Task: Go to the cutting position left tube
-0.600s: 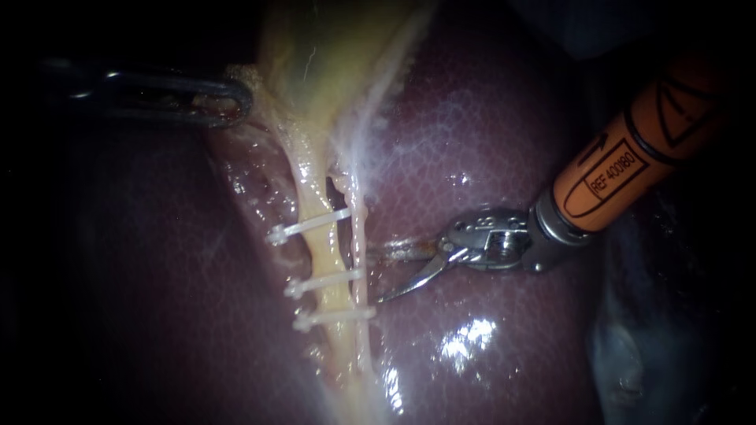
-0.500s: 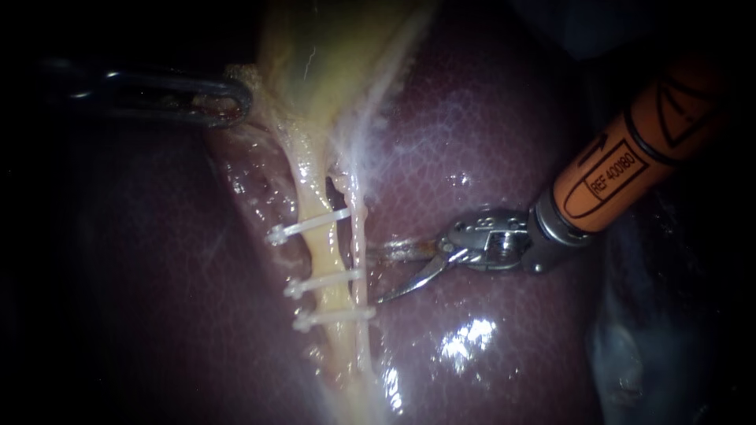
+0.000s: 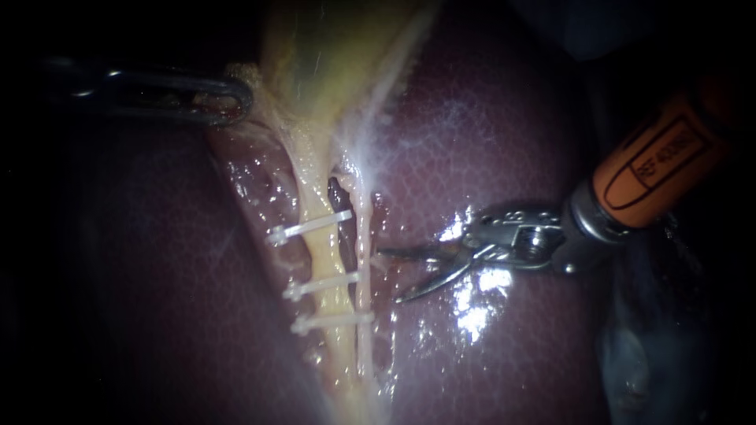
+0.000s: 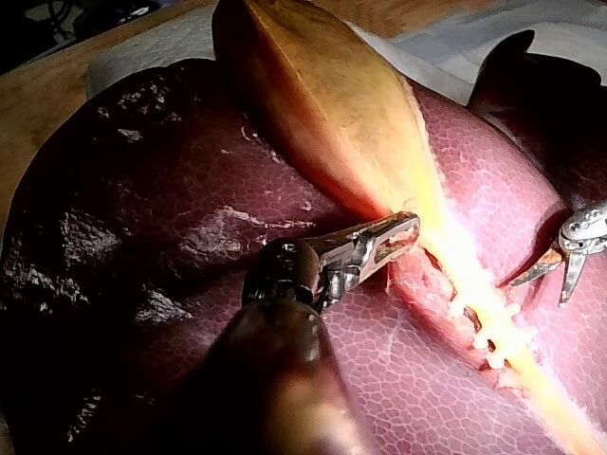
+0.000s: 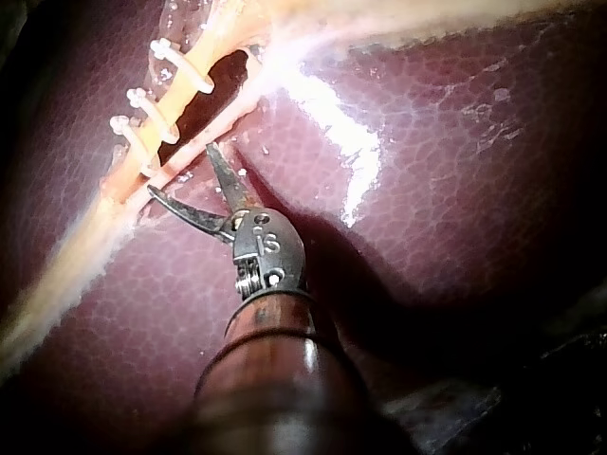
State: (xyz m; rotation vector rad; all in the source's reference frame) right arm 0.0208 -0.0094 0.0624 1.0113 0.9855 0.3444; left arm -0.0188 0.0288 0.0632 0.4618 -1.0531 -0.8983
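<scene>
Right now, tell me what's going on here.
My left instrument grips the gallbladder at its edge. My right instrument, blades open, hovers over the liver just beside the right tube, level with the middle of three white clips on the left tube. Nothing lies between the blades yet.

Printed label (image 3: 660,153) on the right instrument (image 3: 391,275)
</scene>
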